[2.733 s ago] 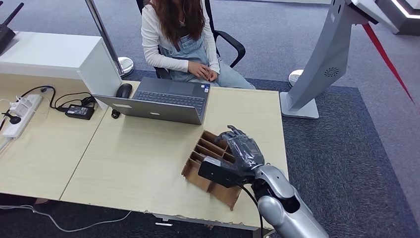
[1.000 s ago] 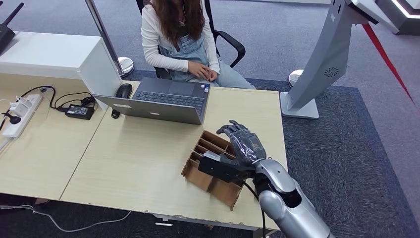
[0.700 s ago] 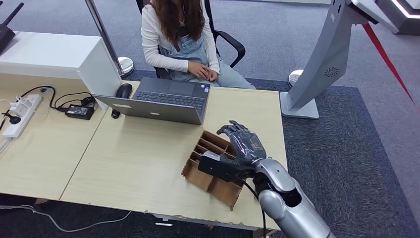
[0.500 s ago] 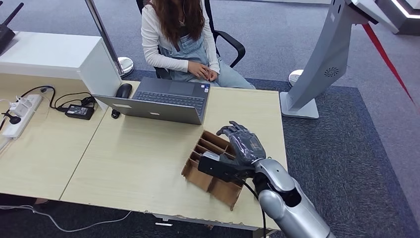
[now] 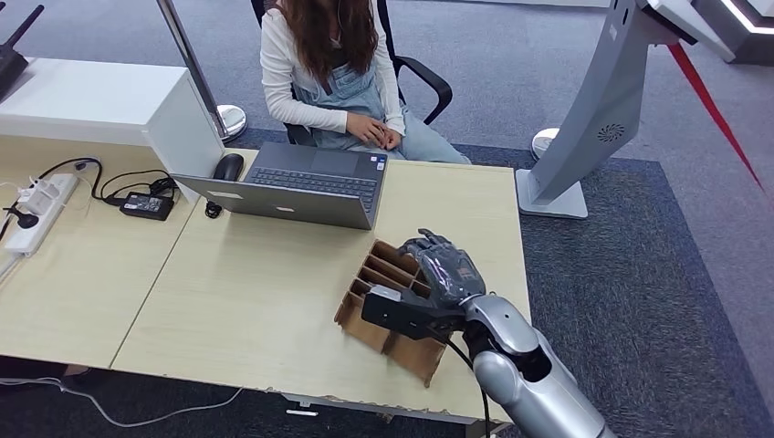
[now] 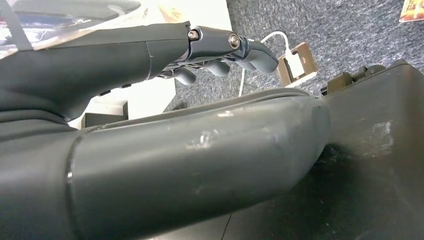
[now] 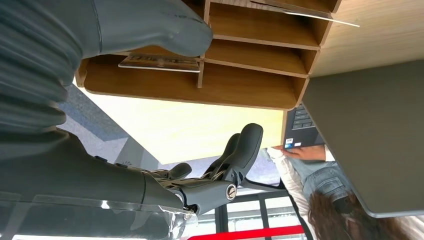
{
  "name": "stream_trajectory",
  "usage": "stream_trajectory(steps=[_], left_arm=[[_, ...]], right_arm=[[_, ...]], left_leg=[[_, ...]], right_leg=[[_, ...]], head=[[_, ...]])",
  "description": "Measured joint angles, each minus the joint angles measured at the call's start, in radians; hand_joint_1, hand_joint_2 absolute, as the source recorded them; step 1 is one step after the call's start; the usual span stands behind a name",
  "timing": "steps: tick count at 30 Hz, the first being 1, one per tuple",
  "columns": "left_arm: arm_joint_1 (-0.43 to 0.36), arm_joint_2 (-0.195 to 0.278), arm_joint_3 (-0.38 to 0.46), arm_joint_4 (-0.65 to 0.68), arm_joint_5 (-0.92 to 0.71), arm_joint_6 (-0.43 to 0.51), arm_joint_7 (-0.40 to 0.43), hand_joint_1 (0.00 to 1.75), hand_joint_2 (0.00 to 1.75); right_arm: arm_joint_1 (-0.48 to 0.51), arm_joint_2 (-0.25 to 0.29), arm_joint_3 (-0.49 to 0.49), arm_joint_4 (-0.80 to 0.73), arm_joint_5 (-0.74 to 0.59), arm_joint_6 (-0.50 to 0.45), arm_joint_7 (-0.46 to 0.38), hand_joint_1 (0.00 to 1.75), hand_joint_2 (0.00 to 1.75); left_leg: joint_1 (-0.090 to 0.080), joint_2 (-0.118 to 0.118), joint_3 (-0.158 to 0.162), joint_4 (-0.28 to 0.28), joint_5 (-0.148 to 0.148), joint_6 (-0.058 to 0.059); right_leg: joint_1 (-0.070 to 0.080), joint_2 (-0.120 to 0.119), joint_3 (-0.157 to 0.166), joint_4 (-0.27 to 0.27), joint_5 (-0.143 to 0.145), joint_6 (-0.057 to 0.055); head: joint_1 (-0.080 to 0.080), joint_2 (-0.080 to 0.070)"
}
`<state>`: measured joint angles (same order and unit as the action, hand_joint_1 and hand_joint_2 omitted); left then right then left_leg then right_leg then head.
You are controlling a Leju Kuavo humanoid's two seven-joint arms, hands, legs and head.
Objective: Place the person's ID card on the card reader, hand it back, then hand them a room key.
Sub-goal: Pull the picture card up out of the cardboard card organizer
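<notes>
We hover our open right hand (image 5: 445,272) over the divided wooden box (image 5: 388,310) near the bench's right edge, apparently to reach a card (image 7: 160,63) in its slot.

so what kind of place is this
Probably an office set up as a mock hotel front desk: a wooden desk with a laptop and a card rack, a person in an office chair across it, and a white kiosk on grey carpet.
</notes>
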<state>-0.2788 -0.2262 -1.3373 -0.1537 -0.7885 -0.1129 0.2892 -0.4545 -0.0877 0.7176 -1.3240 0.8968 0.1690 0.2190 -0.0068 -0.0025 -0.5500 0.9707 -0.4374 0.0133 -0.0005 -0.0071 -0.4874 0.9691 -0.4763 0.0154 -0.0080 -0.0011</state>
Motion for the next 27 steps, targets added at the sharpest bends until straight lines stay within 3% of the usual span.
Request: stream_trajectory(steps=[27], left_arm=[[0.001,0.000,0.016,0.000,0.000,-0.009,-0.001,0.00,0.00]], right_arm=[[-0.007,0.005,0.001,0.024,0.037,-0.007,0.020,0.65,1.75]], left_leg=[[0.000,0.000,0.000,0.000,0.000,0.000]], right_leg=[[0.000,0.000,0.000,0.000,0.000,0.000]], head=[[0.000,0.000]])
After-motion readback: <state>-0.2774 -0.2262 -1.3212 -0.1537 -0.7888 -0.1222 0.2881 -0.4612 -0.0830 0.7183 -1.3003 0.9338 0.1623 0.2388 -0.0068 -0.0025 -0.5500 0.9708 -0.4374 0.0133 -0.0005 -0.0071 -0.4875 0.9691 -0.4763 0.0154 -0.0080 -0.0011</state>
